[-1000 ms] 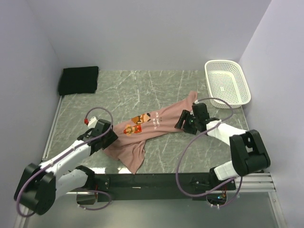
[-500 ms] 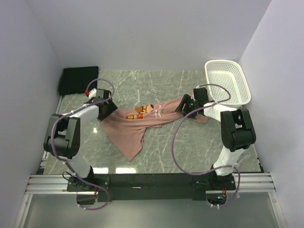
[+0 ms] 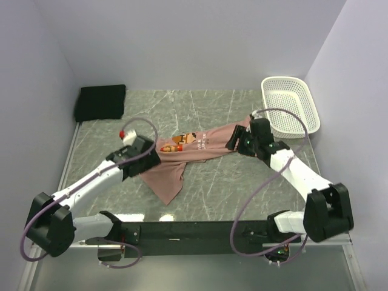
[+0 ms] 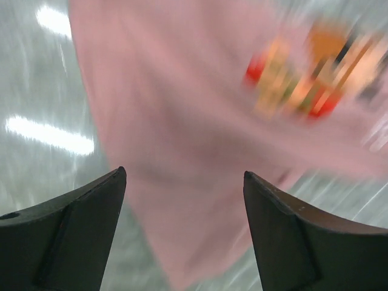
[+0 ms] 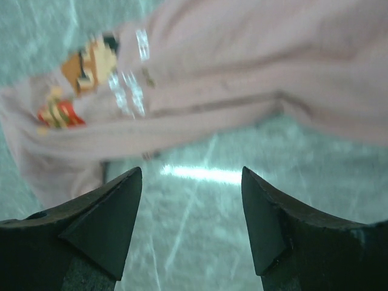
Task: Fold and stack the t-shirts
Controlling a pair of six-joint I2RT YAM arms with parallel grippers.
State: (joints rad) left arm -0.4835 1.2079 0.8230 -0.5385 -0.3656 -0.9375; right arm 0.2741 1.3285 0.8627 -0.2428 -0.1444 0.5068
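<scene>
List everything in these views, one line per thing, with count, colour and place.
pink t-shirt: one, dusty salmon pink with a cartoon print, rumpled, stretched across the middle of the table between the two grippers.
black t-shirt: one, black, folded, far left corner of the table.
basket: one, white mesh, far right corner.
table: one, grey-green marbled top.
left gripper: one, black fingers, open, over the pink t-shirt's left end.
right gripper: one, black fingers, open, at the pink t-shirt's right end.
</scene>
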